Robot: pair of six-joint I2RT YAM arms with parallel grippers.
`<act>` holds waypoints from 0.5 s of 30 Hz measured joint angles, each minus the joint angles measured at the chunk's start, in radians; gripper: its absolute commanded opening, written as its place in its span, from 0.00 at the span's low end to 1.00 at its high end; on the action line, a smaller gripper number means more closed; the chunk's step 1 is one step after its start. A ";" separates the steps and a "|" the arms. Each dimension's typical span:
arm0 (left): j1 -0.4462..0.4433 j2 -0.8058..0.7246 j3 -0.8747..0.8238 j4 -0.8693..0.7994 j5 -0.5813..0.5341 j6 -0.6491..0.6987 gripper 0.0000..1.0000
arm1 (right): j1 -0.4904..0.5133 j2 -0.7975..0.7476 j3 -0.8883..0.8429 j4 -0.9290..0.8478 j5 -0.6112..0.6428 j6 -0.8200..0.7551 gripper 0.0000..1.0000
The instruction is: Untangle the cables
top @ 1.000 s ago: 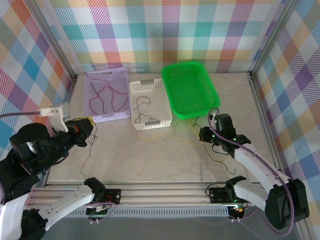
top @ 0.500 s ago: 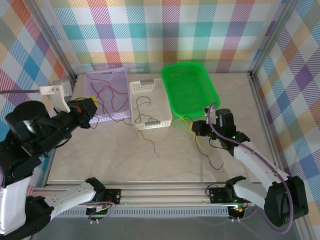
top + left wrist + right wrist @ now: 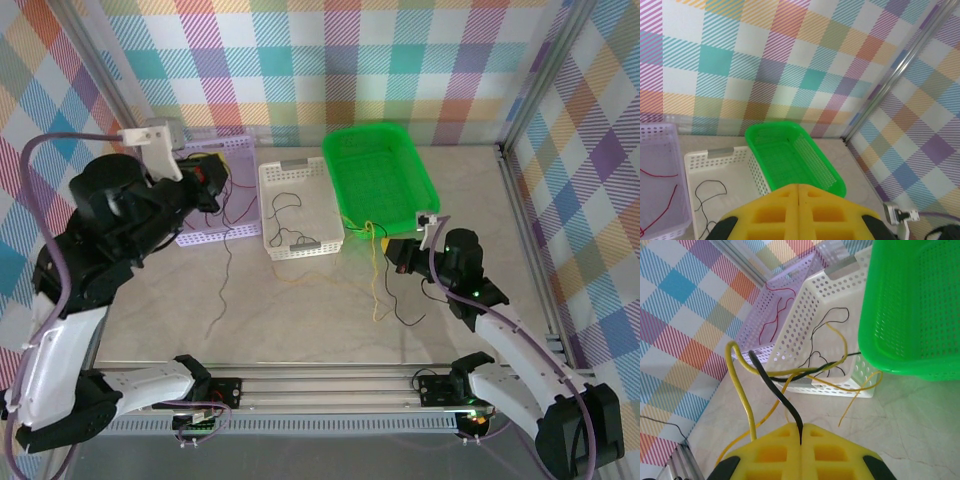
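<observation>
The left claw [image 3: 210,172] has risen over the lilac basket [image 3: 200,238], pinched on a black cable [image 3: 224,275] trailing to the desk [image 3: 300,330]. The right claw [image 3: 393,256], now nearer the green basket [image 3: 340,190], clamps black and yellow cables [image 3: 774,388].

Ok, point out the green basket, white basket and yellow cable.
green basket [image 3: 380,180], top view, bare floor.
white basket [image 3: 292,163], top view, far rim.
yellow cable [image 3: 740,390], right wrist view, upright strand.

A lilac basket [image 3: 238,146], white basket [image 3: 268,215] and green basket [image 3: 385,185] stand packed side by side along the far edge of the tabletop [image 3: 300,330] — no lane between them. The near left corner lies bare. Right of centre a yellow cable [image 3: 377,290] and black cable [image 3: 405,316] trail across the tabletop; a second black cable [image 3: 226,265] dangles before the lilac basket.
</observation>
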 measured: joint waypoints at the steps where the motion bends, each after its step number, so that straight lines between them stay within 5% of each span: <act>1: 0.000 0.012 0.000 0.018 -0.004 0.006 0.00 | 0.000 -0.009 -0.008 0.005 0.001 0.004 0.00; 15: 0.000 0.106 0.125 0.180 -0.045 0.055 0.00 | 0.000 -0.203 -0.093 0.026 0.089 0.032 0.00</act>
